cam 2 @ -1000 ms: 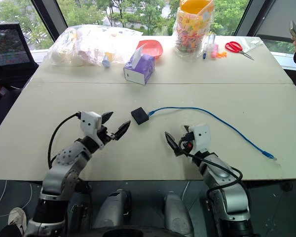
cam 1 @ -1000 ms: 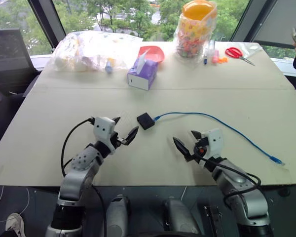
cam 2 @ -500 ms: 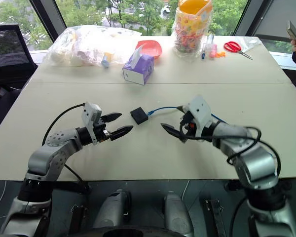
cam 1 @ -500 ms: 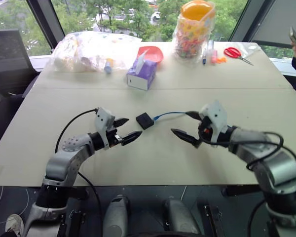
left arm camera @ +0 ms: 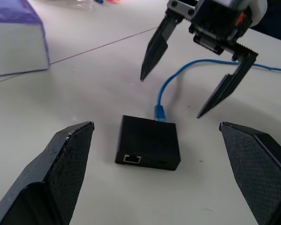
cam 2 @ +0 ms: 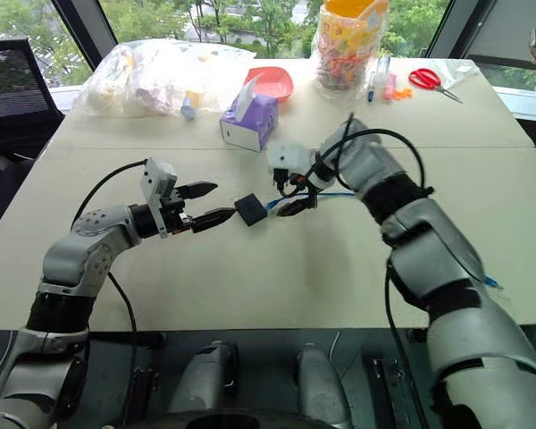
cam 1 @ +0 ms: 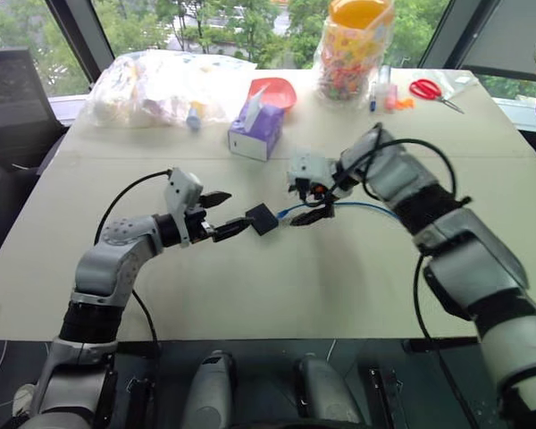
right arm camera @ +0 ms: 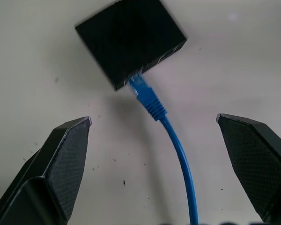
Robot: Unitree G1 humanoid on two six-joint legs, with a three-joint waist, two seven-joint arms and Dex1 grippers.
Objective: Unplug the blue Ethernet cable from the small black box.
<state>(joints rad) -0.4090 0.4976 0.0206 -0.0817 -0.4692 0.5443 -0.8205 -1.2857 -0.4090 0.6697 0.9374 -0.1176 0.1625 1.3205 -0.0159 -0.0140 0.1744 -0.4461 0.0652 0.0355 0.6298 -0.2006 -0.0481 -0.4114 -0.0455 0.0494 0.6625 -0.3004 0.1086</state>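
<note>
Right pincer (cam 1: 311,198) at frame centre in the left eye view, fingers spread wide, holding nothing. It hangs over the plug end of the blue Ethernet cable (right arm camera: 178,150), one finger each side of the cord, not touching it. In the right wrist view the plug is seated in the side of the small black box (right arm camera: 130,41).

Left pincer (cam 1: 223,214) left of centre, also wide, empty. Tips point toward the box from the left; lower tip just beside the box (cam 1: 262,218), contact can't be judged. In the left wrist view the box (left arm camera: 149,148) lies flat on the tabletop (cam 1: 277,277) between the two fingers but beyond them, an open port on the face toward this pincer, cable entering the opposite face.

Cable runs from box toward the right of frame, passing under the right forearm.

Further out, upper part of frame: purple tissue box (cam 1: 256,132) above the black box, well apart. Red bowl (cam 1: 275,93) behind it. Clear bag of items (cam 1: 161,88) upper left. Jar w/ orange lid (cam 1: 348,49) top centre-right, red scissors (cam 1: 431,92) upper right.
</note>
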